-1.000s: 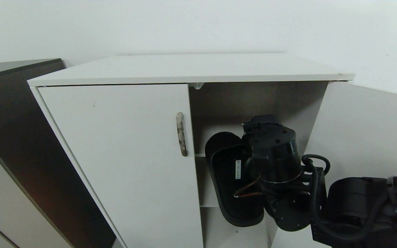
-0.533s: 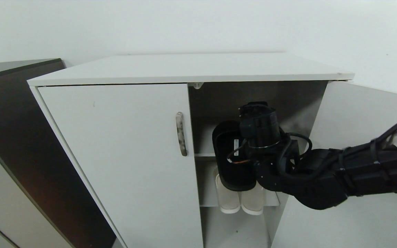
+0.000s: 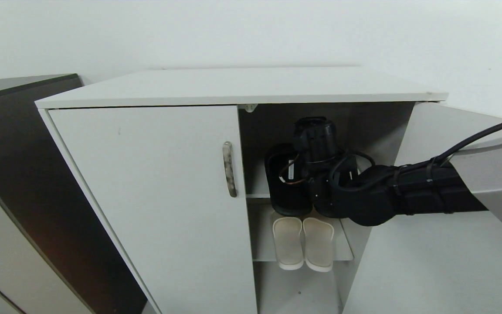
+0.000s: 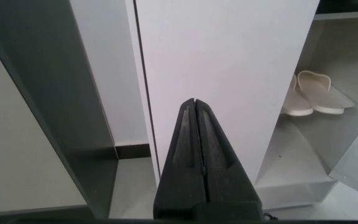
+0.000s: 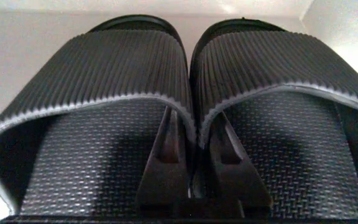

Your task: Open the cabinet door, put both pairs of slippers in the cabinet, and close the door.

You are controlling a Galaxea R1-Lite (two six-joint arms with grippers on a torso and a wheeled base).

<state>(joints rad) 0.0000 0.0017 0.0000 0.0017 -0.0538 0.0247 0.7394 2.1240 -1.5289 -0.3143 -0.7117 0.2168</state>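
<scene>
The white cabinet (image 3: pixel 242 87) has its left door (image 3: pixel 155 196) closed and its right door (image 3: pixel 429 261) swung open. My right arm (image 3: pixel 377 196) is inside the open half at the upper shelf. The right gripper (image 5: pixel 196 127) is shut on the black slippers (image 3: pixel 283 183), its fingers (image 5: pixel 171 140) pinching the adjoining inner walls of the two ribbed straps (image 5: pixel 129 68). The pair is held nearly level at the upper shelf's front edge. The white slippers (image 3: pixel 303 242) lie side by side on the middle shelf (image 3: pixel 259 244); the white slippers (image 4: pixel 316 93) lie beyond the closed door. My left gripper (image 4: pixel 194 104) is shut and holds nothing, low in front of that door.
A metal handle (image 3: pixel 229 169) is on the closed door. A dark panel (image 3: pixel 20 174) leans to the cabinet's left. The bottom compartment (image 3: pixel 299 292) is bare. Floor (image 4: pixel 129 180) shows between the cabinet and a grey panel (image 4: pixel 36 124).
My right arm has gone deeper into the cabinet with the black slippers, staying level. The white slippers are now uncovered.
</scene>
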